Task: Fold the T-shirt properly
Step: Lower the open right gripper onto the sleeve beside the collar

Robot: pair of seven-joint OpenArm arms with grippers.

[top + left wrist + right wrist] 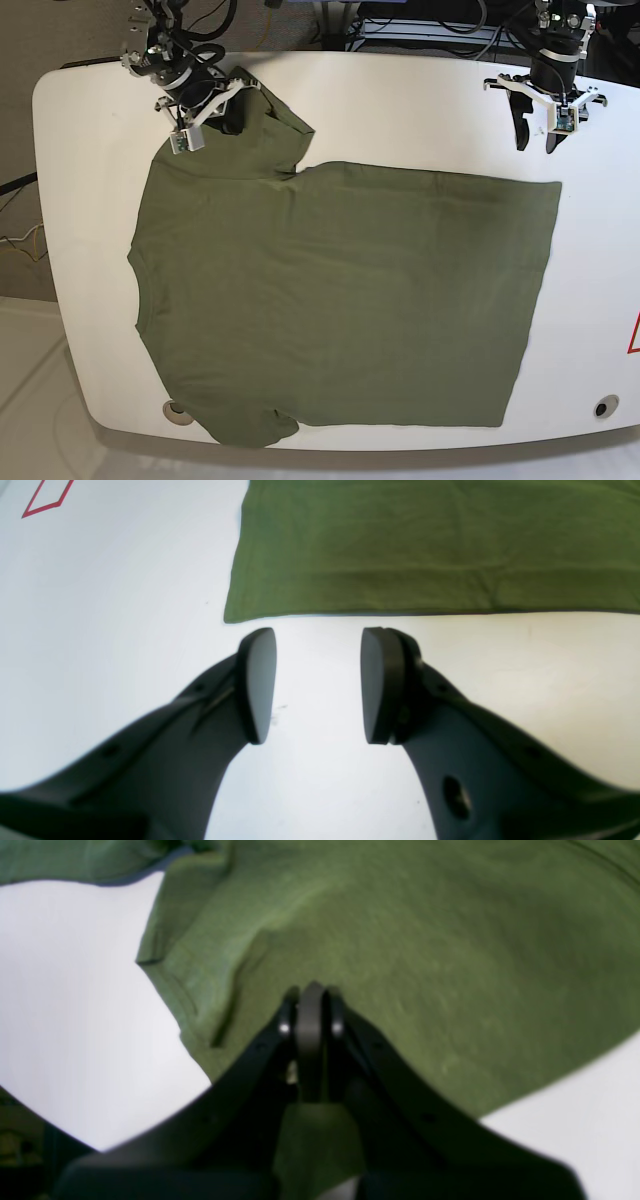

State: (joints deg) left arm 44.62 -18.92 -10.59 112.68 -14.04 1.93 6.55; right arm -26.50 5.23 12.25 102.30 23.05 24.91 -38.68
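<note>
Your white worktop (90,200) has rounded corners and carries almost nothing but the T-shirt (340,300), which lies spread flat across most of it with the neck toward the side where your right arm works.

Start at the right end effector (312,1005): its jaws are pressed together, and cloth shows both in front of and beneath them, but it is shut on nothing, hovering above the T-shirt at the sleeve (270,125) on the far side of the worktop. Just to one side of that end effector the sleeve hem bunches into a small ridge; beyond it the shirt body runs out flat.

Your left end effector (317,685) stands with its jaws apart and nothing between them. It hovers over bare worktop, and the bottom hem (430,611) of the T-shirt lies just ahead of its fingertips, with the hem corner a little off to one side. A red outline mark (47,497) sits well away from it.

You appear to be at the first fold, with no grip made yet. The next move probably calls for bringing the left end effector onto the hem corner and the right one onto the sleeve, and closing them on the cloth, so both arms can lift that far edge together.
</note>
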